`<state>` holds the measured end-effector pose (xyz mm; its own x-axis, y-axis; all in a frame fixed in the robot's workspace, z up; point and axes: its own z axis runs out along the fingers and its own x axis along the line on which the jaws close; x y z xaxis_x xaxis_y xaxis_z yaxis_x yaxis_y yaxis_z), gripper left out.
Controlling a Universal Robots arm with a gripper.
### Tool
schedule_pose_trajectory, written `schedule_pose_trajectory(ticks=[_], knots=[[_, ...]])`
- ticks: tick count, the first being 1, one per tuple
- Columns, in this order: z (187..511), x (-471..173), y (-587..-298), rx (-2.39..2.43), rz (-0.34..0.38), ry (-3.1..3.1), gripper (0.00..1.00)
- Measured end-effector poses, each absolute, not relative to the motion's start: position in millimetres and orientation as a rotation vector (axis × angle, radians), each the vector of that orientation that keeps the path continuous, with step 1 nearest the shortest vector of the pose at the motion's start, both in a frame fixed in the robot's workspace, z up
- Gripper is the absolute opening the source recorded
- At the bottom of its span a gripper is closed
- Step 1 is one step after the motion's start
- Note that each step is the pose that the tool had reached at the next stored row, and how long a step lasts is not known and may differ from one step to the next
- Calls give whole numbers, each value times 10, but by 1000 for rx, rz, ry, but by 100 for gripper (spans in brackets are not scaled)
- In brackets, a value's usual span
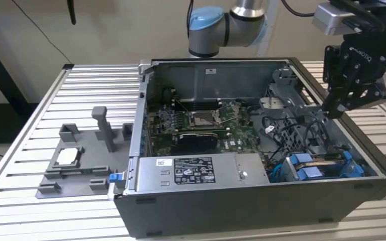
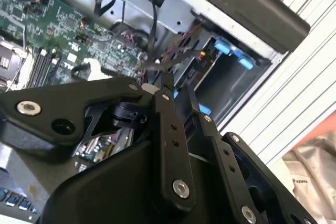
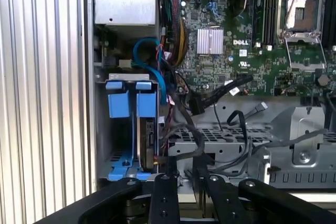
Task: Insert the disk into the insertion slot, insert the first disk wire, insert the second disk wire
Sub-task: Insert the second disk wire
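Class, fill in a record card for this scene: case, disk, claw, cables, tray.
case: open computer case, motherboard exposed
disk: disk in blue carrier, seated in the drive cage
claw: claw over the case, at its side on the exterior view's right
cables: loose black cables beside the cage
tray: grey fixture tray on the slatted table, exterior view's left of case

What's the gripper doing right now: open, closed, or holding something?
Gripper: part open, holding nothing; it hangs over the open computer case.
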<state>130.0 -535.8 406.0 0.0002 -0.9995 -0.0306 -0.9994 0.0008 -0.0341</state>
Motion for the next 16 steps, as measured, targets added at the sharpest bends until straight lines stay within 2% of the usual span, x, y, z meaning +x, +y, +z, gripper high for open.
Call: schedule_pose_trajectory(ticks=[16], knots=[[3978,839,-5278,-2217,-15,2168,27]])
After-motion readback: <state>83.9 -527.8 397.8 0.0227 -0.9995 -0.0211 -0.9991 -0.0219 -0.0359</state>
